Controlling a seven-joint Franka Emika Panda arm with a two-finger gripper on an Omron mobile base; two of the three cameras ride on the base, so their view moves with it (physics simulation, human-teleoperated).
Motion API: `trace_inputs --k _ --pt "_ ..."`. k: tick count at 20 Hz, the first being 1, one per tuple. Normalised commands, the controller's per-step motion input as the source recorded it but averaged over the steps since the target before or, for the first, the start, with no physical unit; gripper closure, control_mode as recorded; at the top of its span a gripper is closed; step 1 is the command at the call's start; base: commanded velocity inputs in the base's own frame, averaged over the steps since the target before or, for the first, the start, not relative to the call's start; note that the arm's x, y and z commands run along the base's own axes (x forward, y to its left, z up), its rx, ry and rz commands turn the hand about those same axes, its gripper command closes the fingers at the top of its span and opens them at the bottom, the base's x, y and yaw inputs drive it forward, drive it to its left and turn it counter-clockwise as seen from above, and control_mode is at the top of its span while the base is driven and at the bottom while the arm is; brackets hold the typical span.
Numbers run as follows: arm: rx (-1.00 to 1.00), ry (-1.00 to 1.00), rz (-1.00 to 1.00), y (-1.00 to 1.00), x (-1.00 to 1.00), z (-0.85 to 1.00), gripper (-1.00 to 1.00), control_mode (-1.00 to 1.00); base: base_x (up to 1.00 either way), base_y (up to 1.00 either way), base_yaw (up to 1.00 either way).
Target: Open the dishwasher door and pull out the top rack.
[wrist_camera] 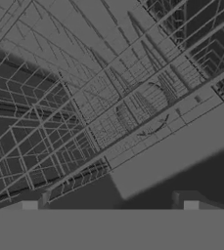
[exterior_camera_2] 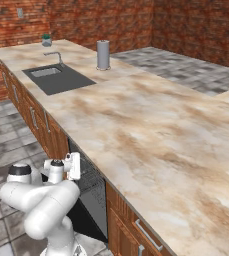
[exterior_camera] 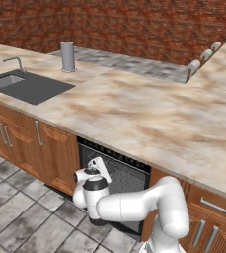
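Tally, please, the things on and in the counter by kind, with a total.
Sink: 1
Faucet: 1
Grey cylinder: 1
Small plant pot: 1
Dishwasher: 1
Total: 5

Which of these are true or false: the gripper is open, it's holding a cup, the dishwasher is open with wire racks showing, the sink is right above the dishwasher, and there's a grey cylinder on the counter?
1. The gripper is open. True.
2. It holds a cup. False: nothing sits between its fingertips.
3. The dishwasher is open, with wire racks showing. True.
4. The sink is right above the dishwasher. False: it sits further along the counter, over wooden cabinet doors.
5. A grey cylinder stands on the counter. True.
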Motion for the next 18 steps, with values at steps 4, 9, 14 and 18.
trace_inputs --k 4,9,14,18 --pt "-0.29 0.0 -0.07 0.23 0.0 -1.0 -1.0 -1.0 0.0 0.0 0.0" --pt "-0.26 0.0 -0.07 0.15 0.0 -0.91 -1.0 -1.0 0.0 0.0 0.0" --pt "-0.23 0.0 -0.08 0.13 0.0 -0.87 -1.0 -1.0 0.0 0.0 0.0" --pt "-0.21 0.0 -0.08 0.14 0.0 -0.94 -1.0 -1.0 0.0 0.0 0.0"
